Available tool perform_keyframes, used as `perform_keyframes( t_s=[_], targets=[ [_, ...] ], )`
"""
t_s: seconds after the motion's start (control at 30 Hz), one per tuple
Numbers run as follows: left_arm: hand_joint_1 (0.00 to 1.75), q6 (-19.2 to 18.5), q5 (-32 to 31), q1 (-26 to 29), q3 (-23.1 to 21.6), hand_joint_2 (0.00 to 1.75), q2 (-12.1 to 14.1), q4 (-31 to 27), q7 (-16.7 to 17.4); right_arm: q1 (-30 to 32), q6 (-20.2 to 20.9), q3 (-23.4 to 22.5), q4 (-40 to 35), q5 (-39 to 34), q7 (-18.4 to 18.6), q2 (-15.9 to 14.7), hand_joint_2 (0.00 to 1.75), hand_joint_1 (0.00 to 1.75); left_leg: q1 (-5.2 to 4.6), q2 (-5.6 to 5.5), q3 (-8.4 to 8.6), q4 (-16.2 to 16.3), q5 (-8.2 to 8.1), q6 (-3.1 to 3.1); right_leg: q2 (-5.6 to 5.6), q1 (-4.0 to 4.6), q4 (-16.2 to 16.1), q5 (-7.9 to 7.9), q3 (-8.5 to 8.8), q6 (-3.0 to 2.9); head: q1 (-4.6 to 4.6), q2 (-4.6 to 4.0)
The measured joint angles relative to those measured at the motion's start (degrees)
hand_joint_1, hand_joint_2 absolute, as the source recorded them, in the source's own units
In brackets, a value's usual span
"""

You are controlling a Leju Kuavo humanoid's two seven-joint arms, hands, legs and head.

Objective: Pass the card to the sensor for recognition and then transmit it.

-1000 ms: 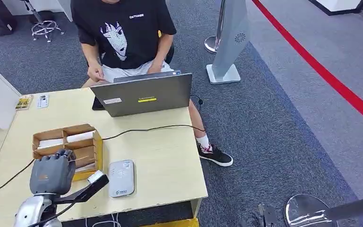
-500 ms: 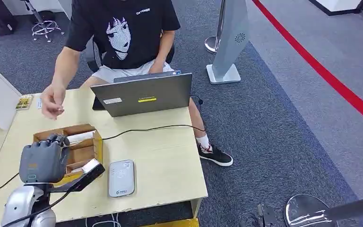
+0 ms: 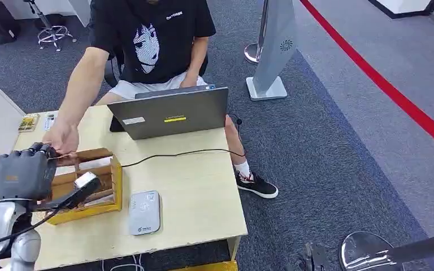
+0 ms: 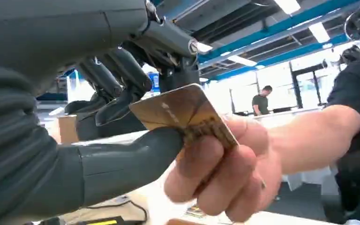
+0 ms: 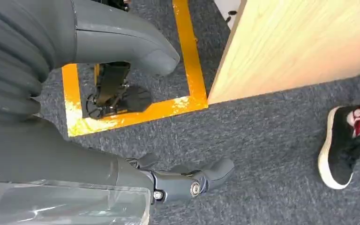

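My left hand (image 3: 22,172) is raised over the table's left side, beside the cardboard box (image 3: 116,182). It pinches a gold card (image 4: 183,110) between thumb and fingers (image 4: 117,89). A person's hand (image 3: 62,138) reaches across the table and grips the same card's other end (image 4: 225,173). The grey card sensor (image 3: 144,212) lies flat near the table's front edge, to the right of my left hand. My right hand (image 5: 51,150) hangs beside the table over the carpet, fingers (image 5: 187,183) apart and holding nothing.
A seated person in a black shirt (image 3: 152,39) is behind an open laptop (image 3: 169,116) at the table's far edge. A black cable (image 3: 175,153) crosses the tabletop (image 3: 198,186). A silver stand (image 3: 271,51) and a red barrier belt (image 3: 395,96) are to the right.
My left hand has moved away from the sensor, leftward and farther back, carrying the card. The person's arm has stretched out over the table and taken hold of the card.
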Motion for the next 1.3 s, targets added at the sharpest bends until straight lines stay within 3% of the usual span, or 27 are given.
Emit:
perform_keyframes(
  t_s=[0.13, 0.17, 0.2, 0.93, 1.13, 1.3],
  targets=[
    [1.75, -0.59, -0.74, -1.71, 1.07, 1.75, 0.87, 1.81, -0.17, -0.07, -0.13, 0.44, 0.13, -0.68, 0.11, 0.00, 1.75, 0.00, -0.01, 0.01, -0.06, 0.00, 0.02, 0.02, 0.02, 0.00, 0.00, 0.05, 0.00, 0.02, 0.00, 0.00],
    [1.64, -0.70, -0.81, -1.91, 1.11, 1.75, 0.92, 1.92, -0.07, -0.08, -0.17, 0.52, 0.15, -0.92, 0.11, 0.00, 1.75, 0.00, -0.01, 0.03, -0.06, 0.00, 0.02, 0.02, 0.05, -0.01, 0.00, 0.05, 0.00, 0.02, 0.00, 0.00],
    [0.00, -0.85, -0.81, -2.20, 1.13, 1.75, 0.98, 2.05, 0.05, -0.08, -0.20, 0.61, 0.17, -0.98, 0.11, 0.00, 1.75, 0.00, -0.02, 0.03, -0.07, 0.00, 0.02, 0.02, 0.06, -0.01, 0.00, 0.06, 0.00, 0.02, 0.00, 0.00],
    [0.00, 1.68, 0.27, -1.75, 2.51, 1.75, 0.85, 1.37, 0.37, -0.13, -0.87, 1.86, 0.70, -3.15, 0.39, 0.00, 1.75, 0.00, -0.04, 0.00, -0.13, 0.01, 0.03, 0.05, 0.04, -0.03, -0.03, 0.07, -0.04, 0.04, 0.00, 0.00],
    [0.00, 6.19, 8.07, 4.24, 4.00, 1.75, -2.10, -9.08, -3.54, -0.10, -0.74, 1.94, 0.55, -5.33, 1.03, 0.00, 1.75, 0.00, -0.07, 0.02, -0.15, 0.01, -0.05, 0.12, 0.06, -0.04, -0.05, 0.03, -0.06, 0.06, 0.02, 0.00],
    [0.00, 6.78, 11.55, 9.09, 4.83, 1.75, -4.62, -16.10, -5.90, -0.07, -0.52, 1.55, 0.52, -5.22, 1.20, 0.00, 1.75, 0.00, -0.08, 0.02, -0.16, 0.01, -0.06, 0.13, 0.03, -0.05, -0.06, 0.03, -0.07, 0.08, 0.00, 0.00]
  ],
)
